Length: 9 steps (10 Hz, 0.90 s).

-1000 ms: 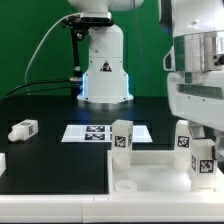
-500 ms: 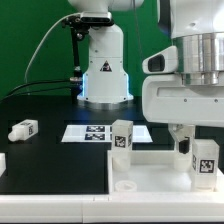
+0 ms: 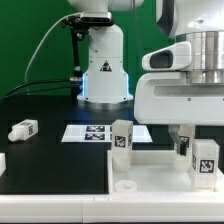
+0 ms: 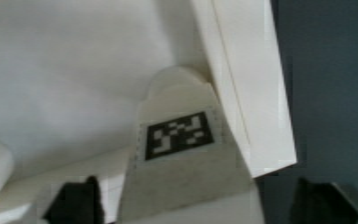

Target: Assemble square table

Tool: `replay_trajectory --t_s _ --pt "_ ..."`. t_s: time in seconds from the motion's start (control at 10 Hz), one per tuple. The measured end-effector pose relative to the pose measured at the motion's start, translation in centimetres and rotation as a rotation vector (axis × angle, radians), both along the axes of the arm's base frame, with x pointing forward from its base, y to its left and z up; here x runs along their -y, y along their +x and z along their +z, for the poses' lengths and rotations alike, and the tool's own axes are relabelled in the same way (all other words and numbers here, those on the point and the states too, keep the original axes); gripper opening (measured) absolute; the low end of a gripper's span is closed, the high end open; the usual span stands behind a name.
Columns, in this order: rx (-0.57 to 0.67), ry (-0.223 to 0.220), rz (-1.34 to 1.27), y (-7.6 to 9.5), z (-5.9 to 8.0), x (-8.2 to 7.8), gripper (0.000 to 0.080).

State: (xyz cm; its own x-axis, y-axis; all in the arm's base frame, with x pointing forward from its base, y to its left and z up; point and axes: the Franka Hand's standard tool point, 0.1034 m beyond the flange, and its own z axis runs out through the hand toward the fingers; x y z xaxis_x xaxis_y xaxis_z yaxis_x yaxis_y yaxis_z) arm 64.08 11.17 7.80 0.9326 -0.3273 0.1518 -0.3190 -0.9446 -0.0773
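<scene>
The gripper is seen with its jaws standing wide. One dark finger lies on each side of a tagged table leg, and no contact with it can be made out. This leg is directly below the tool, in the gap between the fingers. It appears to stand upright on the square tabletop, just beside the raised rim.

In the exterior view a second leg stands just beside the tool, on the far side. A third leg stands further off, to the exterior view's left of the gripper. A fourth leg lies on its side on the black table, well apart from the tool, and the marker board lies flat between them.

The leg is judged to be light, stiff moulded plastic, short and chunky, so crushing is not to be feared. Its smooth faces may slip or twist if gripped off-centre. Hold is best taken across two opposite flat sides, near the upper half, with the fingers kept clear of the rim. The tabletop is judged rigid but too broad for the jaws, and likely to slide if pushed
</scene>
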Motion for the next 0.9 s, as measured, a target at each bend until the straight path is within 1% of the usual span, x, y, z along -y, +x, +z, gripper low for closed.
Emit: replay_trajectory --t_s 0.1,0.2,0.3,0.4,0.5,0.6,0.7,0.8,0.9 --pt "-0.003 0.015 -0.075 -0.02 -0.02 0.02 0.0350" --pt "-0.005 0.030 -0.161 -0.05 -0.04 0.03 0.0284" --pt "-0.007 0.055 -0.357 -0.16 -0.05 0.11 0.0284" --pt "-0.013 0.066 -0.507 -0.39 -0.06 -0.11 0.0284" --pt "-0.042 0.077 -0.729 -0.77 -0.01 -0.55 0.0284" --pt "-0.048 0.113 -0.914 -0.53 0.03 -0.66 0.0284" --pt "-0.047 0.181 -1.143 -0.41 -0.12 -0.59 0.0284" --pt "-0.049 0.224 -1.284 -0.42 -0.11 -0.52 0.0284" --pt "-0.050 0.230 -1.321 -0.41 -0.12 -0.52 0.0284"
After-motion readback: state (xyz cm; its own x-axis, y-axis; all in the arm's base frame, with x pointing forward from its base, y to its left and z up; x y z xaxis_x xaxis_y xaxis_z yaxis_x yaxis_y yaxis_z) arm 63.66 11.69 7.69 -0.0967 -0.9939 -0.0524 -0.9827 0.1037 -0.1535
